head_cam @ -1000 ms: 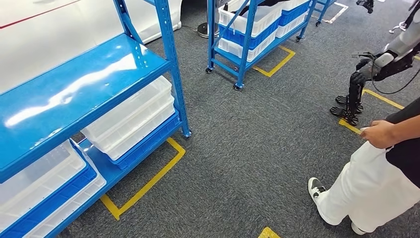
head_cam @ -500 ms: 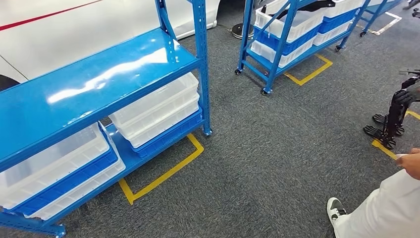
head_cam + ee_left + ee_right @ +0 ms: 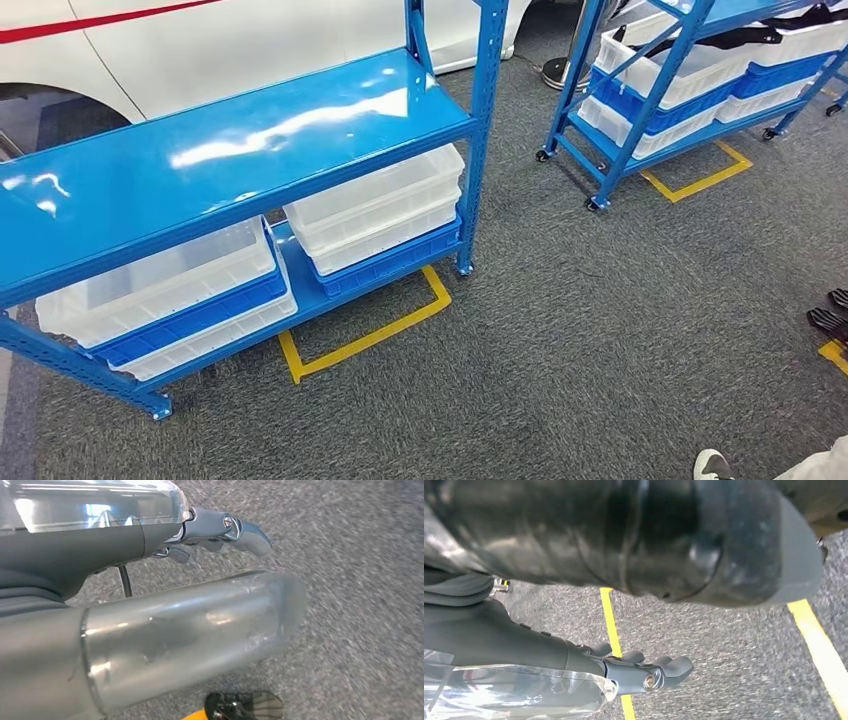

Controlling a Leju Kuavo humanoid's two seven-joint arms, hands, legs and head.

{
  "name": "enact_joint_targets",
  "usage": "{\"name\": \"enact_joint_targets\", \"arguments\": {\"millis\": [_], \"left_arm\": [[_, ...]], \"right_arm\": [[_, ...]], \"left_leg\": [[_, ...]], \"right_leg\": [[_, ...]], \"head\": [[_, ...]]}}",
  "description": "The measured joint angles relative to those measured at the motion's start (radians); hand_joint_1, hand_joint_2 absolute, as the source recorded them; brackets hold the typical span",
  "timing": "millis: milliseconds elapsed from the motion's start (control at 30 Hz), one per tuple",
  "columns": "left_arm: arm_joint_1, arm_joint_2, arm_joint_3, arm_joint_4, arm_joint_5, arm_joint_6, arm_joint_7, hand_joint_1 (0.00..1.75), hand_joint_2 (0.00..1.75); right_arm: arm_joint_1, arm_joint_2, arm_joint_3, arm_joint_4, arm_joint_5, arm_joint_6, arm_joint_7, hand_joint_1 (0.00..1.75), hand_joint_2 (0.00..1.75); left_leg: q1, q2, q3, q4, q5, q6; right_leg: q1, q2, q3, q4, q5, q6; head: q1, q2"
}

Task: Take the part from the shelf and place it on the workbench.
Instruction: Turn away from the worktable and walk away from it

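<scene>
I am facing the near blue shelf (image 3: pixel 240 150), which is lying ahead and to my left with its long axis running left to right across my view. I cannot make out the part itself; I judge it is sitting in one of the bins. I am counting two stacks of white and blue bins (image 3: pixel 375 215) on the lower level and a second shelf (image 3: pixel 690 70) beyond. My left hand (image 3: pixel 220 530) and right hand (image 3: pixel 644 672) are hanging over the carpet, fingers loosely curled, grasping nothing. The left arm seems nearer.

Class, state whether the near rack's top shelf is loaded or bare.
Bare: the top shelf shows only glossy blue surface with reflections.
</scene>
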Motion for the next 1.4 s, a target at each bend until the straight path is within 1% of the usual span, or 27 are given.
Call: {"name": "enact_joint_targets", "arguments": {"millis": [67,100,167,200,233,267,333,400,467,500,567,633,700,733,767,867,933,967,1000,1067,1133,1167,1200,1233,1267,1333,1400], "left_arm": [[0.0,-0.001,0.0,0.0,0.0,0.0,0.001,0.0,0.0],[-0.002,-0.001,0.0,0.0,0.0,0.0,0.001,0.0,0.0],[-0.005,-0.001,0.0,0.001,0.0,0.0,0.001,0.0,0.0],[-0.005,-0.001,0.0,0.001,0.0,0.0,0.001,0.0,0.0],[-0.004,-0.001,0.0,0.002,0.0,0.0,0.001,0.0,0.0],[-0.003,-0.002,0.0,0.002,0.0,0.0,0.001,0.0,0.0],[-0.005,-0.002,0.0,0.003,-0.001,0.0,0.001,0.0,0.0],[-0.006,-0.002,0.0,0.003,-0.001,0.0,0.001,0.0,0.0],[-0.004,-0.002,0.0,0.003,-0.001,0.001,0.001,0.0,0.0],[-0.002,-0.002,0.0,0.003,-0.001,0.001,0.001,0.0,0.0],[-0.002,-0.002,0.0,0.003,-0.002,0.003,0.0,0.0,0.0],[-0.005,-0.002,0.0,0.003,-0.002,0.003,0.0,0.0,0.0],[-0.006,-0.001,0.0,0.003,-0.003,0.004,0.0,0.0,0.0],[-0.004,-0.001,0.0,0.003,-0.003,0.004,0.0,0.0,0.0],[-0.002,-0.001,0.0,0.003,-0.003,0.004,0.0,0.0,0.0],[0.0,-0.001,-0.001,0.003,-0.003,0.006,0.0,0.0,0.0],[-0.001,-0.001,0.0,0.003,-0.003,0.008,0.0,0.0,0.0],[0.001,-0.001,0.0,0.003,-0.003,0.008,0.0,0.0,0.0],[0.003,-0.001,0.0,0.003,-0.003,0.008,0.0,0.0,0.0],[0.004,-0.001,0.0,0.003,-0.003,0.008,0.0,0.0,0.0],[0.001,-0.001,-0.001,0.003,-0.003,0.008,0.0,0.0,0.0],[-0.001,-0.001,-0.001,0.003,-0.003,0.006,0.0,0.0,0.0],[-0.002,-0.001,-0.001,0.003,-0.002,0.003,0.0,0.0,0.0],[-0.002,-0.001,0.0,0.003,-0.001,-0.002,0.0,0.0,0.0],[-0.001,-0.001,0.0,0.003,0.001,-0.006,-0.001,0.0,0.0],[0.001,-0.002,0.0,0.003,0.005,-0.011,-0.004,0.0,0.0],[0.001,-0.002,0.0,0.003,0.008,-0.012,-0.006,0.0,0.0]], "right_arm": [[-0.001,0.0,0.0,0.001,0.002,0.0,0.0,0.0,0.0],[0.0,-0.001,0.0,0.002,0.003,0.0,0.0,0.0,0.0],[0.001,-0.001,-0.002,0.004,0.003,0.0,0.0,0.0,0.0],[0.002,-0.001,-0.002,0.005,0.004,0.0,0.0,0.0,0.0],[0.002,-0.001,-0.002,0.006,0.004,0.0,0.0,0.0,0.0],[0.002,-0.001,-0.002,0.006,0.004,0.0,0.0,0.0,0.0],[0.002,-0.001,-0.003,0.007,0.005,0.0,0.0,0.0,0.0],[0.002,-0.001,-0.002,0.009,0.005,0.0,0.0,0.0,0.0],[0.0,-0.001,-0.002,0.01,0.005,0.0,0.002,0.0,0.0],[-0.001,-0.001,-0.002,0.011,0.005,-0.001,0.002,0.0,0.0],[0.0,0.0,-0.002,0.011,0.003,-0.002,0.003,0.0,0.0],[0.003,0.0,-0.003,0.013,0.002,-0.002,0.004,0.0,0.0],[0.004,0.0,-0.003,0.014,0.001,-0.002,0.004,0.0,0.0],[0.004,0.0,-0.002,0.015,0.0,-0.002,0.004,0.0,0.0],[0.004,0.0,-0.002,0.015,0.0,-0.002,0.004,0.0,0.0],[0.003,0.0,-0.002,0.016,-0.001,-0.002,0.004,0.0,0.0],[0.001,0.001,-0.002,0.016,-0.002,-0.002,0.004,0.0,0.0],[-0.001,0.001,-0.002,0.016,-0.002,-0.002,0.004,0.0,0.0],[-0.004,0.0,-0.001,0.016,-0.003,-0.002,0.004,0.0,0.0],[-0.006,0.0,0.0,0.016,-0.003,-0.002,0.004,0.0,0.0],[-0.003,0.0,0.0,0.017,-0.004,-0.002,0.005,0.0,0.0],[-0.002,-0.001,0.0,0.017,-0.005,-0.002,0.005,0.0,0.0],[0.0,-0.001,0.0,0.018,-0.007,-0.001,0.005,0.0,0.0],[0.001,-0.001,0.0,0.019,-0.01,-0.001,0.005,0.0,0.0],[0.002,-0.001,0.0,0.019,-0.014,-0.001,0.005,0.0,0.0],[0.003,-0.001,0.0,0.019,-0.025,-0.001,0.005,0.0,0.0],[0.004,-0.001,0.001,0.019,-0.034,0.001,0.005,0.0,0.0]], "left_leg": [[0.007,-0.019,0.004,-0.014,0.012,0.011],[0.009,-0.028,0.003,-0.016,0.017,0.014],[0.009,-0.05,-0.002,-0.015,0.019,0.017],[0.01,-0.062,-0.004,-0.013,0.02,0.017],[0.01,-0.076,-0.004,-0.011,0.019,0.016],[0.011,-0.09,-0.003,-0.009,0.019,0.015],[0.011,-0.116,-0.006,0.001,0.015,0.007],[0.01,-0.137,-0.014,0.01,0.012,-0.007],[0.013,-0.155,-0.02,0.009,0.015,-0.022],[0.015,-0.152,-0.023,0.012,0.013,-0.027],[0.017,-0.112,-0.043,0.054,-0.016,-0.035],[0.018,-0.064,-0.097,0.168,-0.082,-0.04],[0.019,-0.051,-0.145,0.272,-0.122,-0.045],[0.019,-0.048,-0.145,0.278,-0.115,-0.046],[0.018,-0.043,-0.126,0.245,-0.091,-0.044],[0.011,0.002,-0.022,0.052,-0.008,-0.026],[0.003,0.017,-0.002,0.006,0.0,-0.012],[0.001,0.01,-0.003,0.005,0.002,-0.006],[0.004,0.0,-0.001,0.0,0.006,0.0],[0.011,-0.018,0.004,-0.014,0.017,0.013],[0.014,-0.038,0.004,-0.02,0.024,0.021],[0.014,-0.047,0.002,-0.019,0.026,0.023],[0.014,-0.057,0.001,-0.018,0.026,0.023],[0.013,-0.066,0.002,-0.017,0.024,0.023],[0.013,-0.074,0.004,-0.016,0.021,0.022],[0.014,-0.087,0.007,-0.01,0.013,0.017],[0.01,-0.095,0.007,-0.001,0.0,0.006]], "right_leg": [[-0.004,0.05,-0.016,0.044,-0.034,0.011],[-0.008,0.082,-0.04,0.097,-0.067,0.015],[-0.012,0.108,-0.1,0.222,-0.125,0.02],[-0.014,0.11,-0.119,0.259,-0.13,0.022],[-0.015,0.112,-0.121,0.259,-0.114,0.024],[-0.017,0.115,-0.104,0.219,-0.08,0.025],[-0.022,0.148,-0.047,0.088,-0.012,0.024],[-0.023,0.176,-0.017,0.015,0.011,0.019],[-0.018,0.166,-0.015,0.008,0.01,0.006],[-0.018,0.155,-0.013,0.004,0.012,-0.001],[-0.02,0.131,-0.012,-0.005,0.018,-0.017],[-0.018,0.102,-0.014,-0.007,0.018,-0.025],[-0.014,0.072,-0.014,-0.007,0.016,-0.027],[-0.012,0.058,-0.014,-0.006,0.015,-0.028],[-0.011,0.046,-0.012,-0.006,0.013,-0.027],[-0.008,0.013,-0.001,-0.007,0.006,-0.018],[-0.007,-0.003,0.007,-0.009,0.003,-0.007],[-0.007,-0.01,0.011,-0.012,0.003,-0.001],[-0.009,-0.011,0.015,-0.013,0.002,0.005],[-0.011,0.031,0.009,0.013,-0.024,0.015],[-0.014,0.09,-0.037,0.115,-0.087,0.019],[-0.016,0.104,-0.07,0.183,-0.116,0.021],[-0.016,0.109,-0.097,0.234,-0.129,0.023],[-0.016,0.111,-0.111,0.254,-0.121,0.024],[-0.016,0.111,-0.108,0.236,-0.094,0.024],[-0.017,0.117,-0.062,0.113,-0.015,0.021],[-0.016,0.124,-0.024,0.017,0.02,0.014]], "head": [[0.001,0.0],[0.001,0.0],[0.001,0.0],[0.001,0.0],[0.001,0.0],[0.001,0.0],[0.001,0.0],[0.001,0.0],[0.0,0.0],[0.0,0.0],[-0.001,0.0],[-0.002,0.0],[-0.002,0.0],[-0.002,0.0],[-0.002,0.0],[-0.002,0.0],[-0.001,0.0],[-0.001,0.0],[-0.001,0.0],[-0.001,0.0],[0.0,0.0],[0.0,0.0],[0.0,0.0],[0.0,0.0],[0.0,0.0],[0.0,0.0],[-0.001,0.0]]}}
